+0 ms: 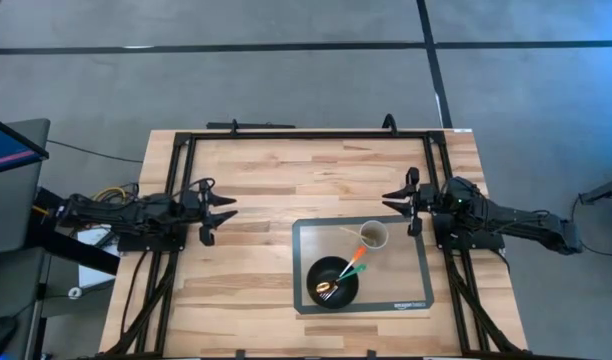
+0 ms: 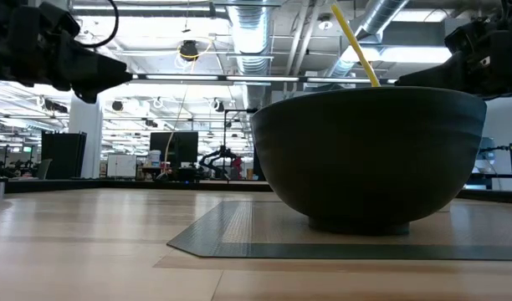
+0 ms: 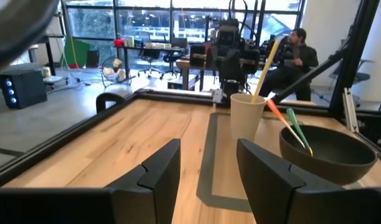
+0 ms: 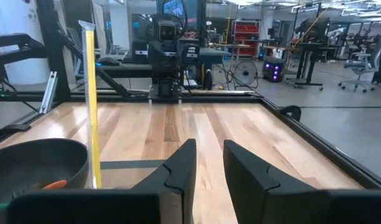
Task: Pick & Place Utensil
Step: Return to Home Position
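A black bowl stands on a grey mat. In it lean an orange utensil and a green utensil; both show in the left wrist view as the orange utensil and green utensil. A tan cup beside the bowl on the mat holds a yellow stick. My left gripper hovers open to the left of the mat. My right gripper hovers mostly closed just beyond the mat's far right corner. Neither touches anything.
A black frame runs along the table's far edge and down both sides. Bare wood lies between the two grippers and left of the mat. In the low view the bowl fills the foreground. A person sits beyond the table.
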Motion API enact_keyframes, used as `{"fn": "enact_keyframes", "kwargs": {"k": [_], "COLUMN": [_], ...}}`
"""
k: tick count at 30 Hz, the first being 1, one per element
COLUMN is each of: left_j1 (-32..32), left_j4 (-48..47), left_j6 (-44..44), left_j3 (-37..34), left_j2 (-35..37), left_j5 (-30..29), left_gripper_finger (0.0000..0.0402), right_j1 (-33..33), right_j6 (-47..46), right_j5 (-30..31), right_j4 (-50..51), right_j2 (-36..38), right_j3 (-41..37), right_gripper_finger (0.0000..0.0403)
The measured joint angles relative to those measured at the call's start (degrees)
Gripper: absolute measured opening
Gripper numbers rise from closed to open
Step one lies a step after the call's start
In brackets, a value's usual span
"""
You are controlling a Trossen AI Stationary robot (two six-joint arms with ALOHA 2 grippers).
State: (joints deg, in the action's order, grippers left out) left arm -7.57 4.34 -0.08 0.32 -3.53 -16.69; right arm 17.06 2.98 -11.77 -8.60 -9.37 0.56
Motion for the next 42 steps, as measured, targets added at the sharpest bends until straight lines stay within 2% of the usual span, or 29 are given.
{"fn": "enact_keyframes", "kwargs": {"k": [18,42], "left_j1": [0.0,0.0], "left_j4": [0.26,0.82], "left_j6": [0.0,0.0], "left_j3": [0.0,0.02], "left_j2": [-5.65,-5.93], "left_j5": [0.0,0.0], "left_gripper_finger": [0.0159,0.0159], "right_j1": [-0.02,-0.04], "right_j6": [0.0,0.0], "right_j5": [0.0,0.0], "right_j4": [0.02,0.4], "right_j2": [-0.02,-0.04], "right_j3": [0.0,0.0], "right_gripper_finger": [0.0074,0.0074]}}
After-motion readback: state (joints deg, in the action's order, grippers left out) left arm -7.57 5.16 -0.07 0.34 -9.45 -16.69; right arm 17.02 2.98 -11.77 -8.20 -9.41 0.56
